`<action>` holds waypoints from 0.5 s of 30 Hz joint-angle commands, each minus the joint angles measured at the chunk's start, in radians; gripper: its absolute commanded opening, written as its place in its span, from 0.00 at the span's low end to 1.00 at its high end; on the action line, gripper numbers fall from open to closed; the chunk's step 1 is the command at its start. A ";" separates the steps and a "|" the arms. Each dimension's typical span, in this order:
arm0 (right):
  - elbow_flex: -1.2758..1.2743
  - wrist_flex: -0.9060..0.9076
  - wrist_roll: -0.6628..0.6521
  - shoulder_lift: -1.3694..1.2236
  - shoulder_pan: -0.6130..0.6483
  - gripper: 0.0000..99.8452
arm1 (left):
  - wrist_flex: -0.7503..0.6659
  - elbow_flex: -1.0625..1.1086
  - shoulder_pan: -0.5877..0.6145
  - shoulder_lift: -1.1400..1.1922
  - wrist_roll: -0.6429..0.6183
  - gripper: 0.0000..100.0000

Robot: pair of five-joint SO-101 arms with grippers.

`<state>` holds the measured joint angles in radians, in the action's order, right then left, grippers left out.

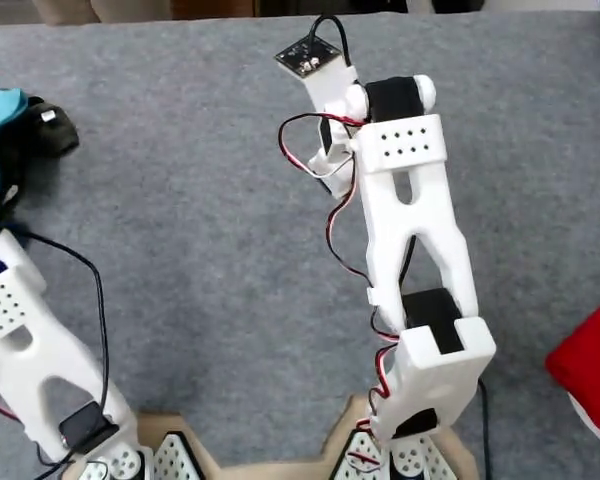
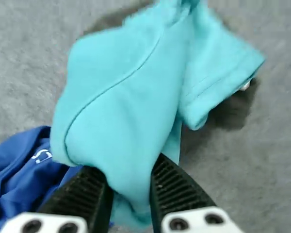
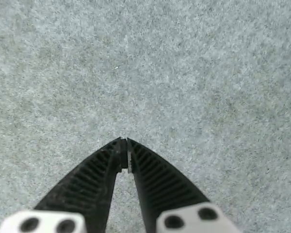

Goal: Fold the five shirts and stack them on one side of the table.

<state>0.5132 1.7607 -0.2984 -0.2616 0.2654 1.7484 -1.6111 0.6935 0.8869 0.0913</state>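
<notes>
Starting at the near edge: red shirt point(image 1: 588, 372) lies folded flat at the right edge of the table point(image 1: 210, 260), apart from the right arm point(image 1: 420, 250). Left arm point(image 1: 25, 350) runs out to the left edge.

Left gripper point(image 2: 126, 167) is clamped on the teal shirt point(image 2: 131, 97), a fold of cloth pinched between both fingers point(image 2: 172, 187). Blue shirt point(image 2: 19, 179) lies crumpled just beside the grip, partly under the teal one. Beyond the teal shirt and touching it is dark fabric point(image 1: 48, 132) with a small white tag. Probably another shirt, can't confirm.

Right gripper point(image 3: 124, 141) is farther out, mid-table, fingers closed tip to tip on nothing, bare grey surface under it.

Progress, my read: partway.
- Teal and blue shirts are crumpled; the red one is already folded.
- Three shirts identifiable, maybe four.
- Teal one is only gripped, not spread.
- Left to do: flatten, fold and stack, for the crumpled ones.

Orientation of the teal shirt:
- It is wadded, with no clean outline.
- Long axis runs from the pinch straight out, away from the left gripper along its reach.
- Far end is a hemmed sleeve point(image 2: 223, 73), cuff pointing away from the fingers.
- Shadow beneath suggests that end is lifted off the table.
- Collar and hem direction: can't tell.
</notes>
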 commanded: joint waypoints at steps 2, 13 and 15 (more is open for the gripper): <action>-0.002 0.025 0.000 0.012 -0.064 0.01 | 0.014 0.063 -0.087 -0.237 -0.040 0.02; -0.004 0.025 -0.006 0.171 -0.282 0.01 | 0.012 0.881 -0.423 -0.866 -0.046 0.02; -0.004 0.025 -0.008 0.223 -0.335 0.01 | 0.012 1.046 -0.508 -0.966 -0.046 0.02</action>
<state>0.5132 1.7622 -0.2984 -0.1527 0.0046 1.7484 -0.7902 0.2931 0.1105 0.0453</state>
